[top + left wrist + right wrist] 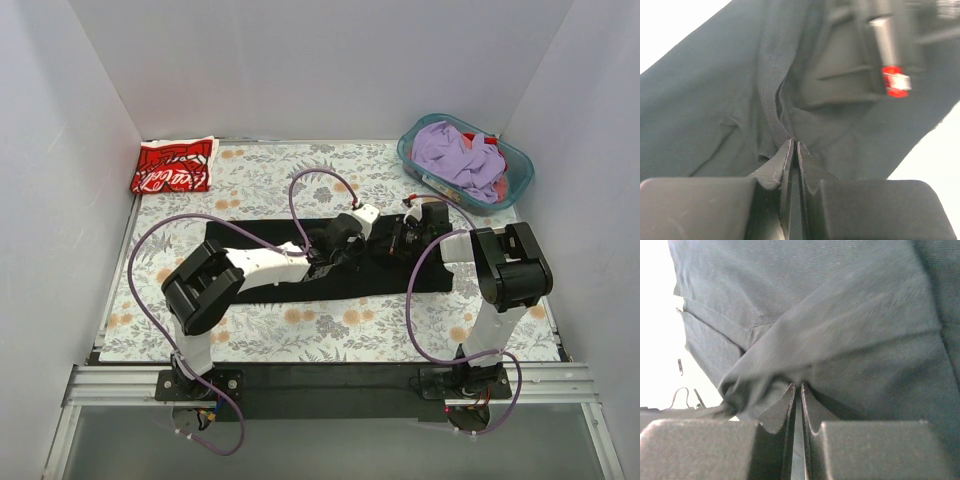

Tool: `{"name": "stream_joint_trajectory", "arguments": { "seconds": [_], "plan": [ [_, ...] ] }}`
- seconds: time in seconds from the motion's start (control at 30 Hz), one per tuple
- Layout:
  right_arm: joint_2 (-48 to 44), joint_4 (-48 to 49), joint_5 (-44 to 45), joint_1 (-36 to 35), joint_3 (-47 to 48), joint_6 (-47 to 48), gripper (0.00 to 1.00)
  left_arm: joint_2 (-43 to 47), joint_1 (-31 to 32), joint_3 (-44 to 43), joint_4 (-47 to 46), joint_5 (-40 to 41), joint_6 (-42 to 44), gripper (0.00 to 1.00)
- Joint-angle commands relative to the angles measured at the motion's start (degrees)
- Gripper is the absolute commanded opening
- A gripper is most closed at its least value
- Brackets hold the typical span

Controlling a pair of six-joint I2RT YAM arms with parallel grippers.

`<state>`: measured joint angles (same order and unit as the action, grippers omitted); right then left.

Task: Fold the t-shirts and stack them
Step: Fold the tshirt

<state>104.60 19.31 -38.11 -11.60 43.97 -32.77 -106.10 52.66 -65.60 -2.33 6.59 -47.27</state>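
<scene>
Overhead and wrist views of two robot arms working on a flower-patterned counter (300,330). At the far left corner lies the red t-shirt (173,166) with white lettering, already folded into a small packet and well apart from the arms. Across the middle of the counter the black t-shirt (385,280) lies as a long flat band with a wide strip of bare counter at its left and right ends. Both arms meet over its centre. The left gripper (792,150) is closed, its tips pinching a raised ridge of black cloth. Just beside it, the right gripper (797,387) is also all but closed on a fold of the same shirt, with cloth bunched at its tips. At the far right corner stands a teal basket (527,172) holding purple and red clothing. The black shirt looks light, limp and thin; it would likely sag and crease wherever it is unsupported and drag on the patterned surface. A pinch on a hem, seam or doubled fold should hold better than one on a single flat layer, which could slip free.
</scene>
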Motion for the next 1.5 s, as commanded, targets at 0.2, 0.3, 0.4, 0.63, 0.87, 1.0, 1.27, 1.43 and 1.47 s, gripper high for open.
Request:
{"name": "stream_joint_trajectory", "arguments": {
  "seconds": [0.2,0.3,0.4,0.63,0.87,1.0,1.27,1.43,1.47],
  "plan": [
    [-6.07,0.29,-4.08,0.08,-2.22,0.61,0.14,-1.12,-1.34,-6.11,1.89,6.68,-2.83,0.00],
    [-5.55,2.04,-4.61,-0.71,-2.57,-0.09,0.14,-0.95,-1.34,-6.38,1.80,4.93,-3.09,0.00],
    [-4.05,6.43,-5.40,-1.59,-3.09,-2.99,0.14,-0.33,-1.34,-5.68,1.19,3.52,-3.27,0.00],
    [0.86,16.37,-5.84,-4.13,-2.83,-9.14,0.13,0.72,-1.34,-3.83,-0.31,2.55,-2.83,0.00],
    [4.04,19.36,-3.29,-5.10,-3.01,-9.94,0.14,3.18,-1.34,-2.08,-1.89,-2.01,-2.13,0.00],
    [3.51,19.19,-2.85,-5.02,-3.18,-9.41,0.14,4.94,-1.34,1.35,-3.65,-5.62,-0.82,0.00],
    [-1.67,16.12,-1.44,-2.82,-5.64,-6.25,0.16,4.24,-1.34,5.13,-2.95,-9.93,-0.37,0.00],
    [-4.22,13.30,-2.15,-0.01,-6.52,-4.23,0.17,2.92,-1.34,4.43,-2.86,-8.79,-0.11,0.00],
    [-4.66,12.51,-1.97,0.43,-6.52,-2.92,0.17,2.66,-1.34,4.17,-2.94,-8.70,-0.11,0.00]
  ]
}}
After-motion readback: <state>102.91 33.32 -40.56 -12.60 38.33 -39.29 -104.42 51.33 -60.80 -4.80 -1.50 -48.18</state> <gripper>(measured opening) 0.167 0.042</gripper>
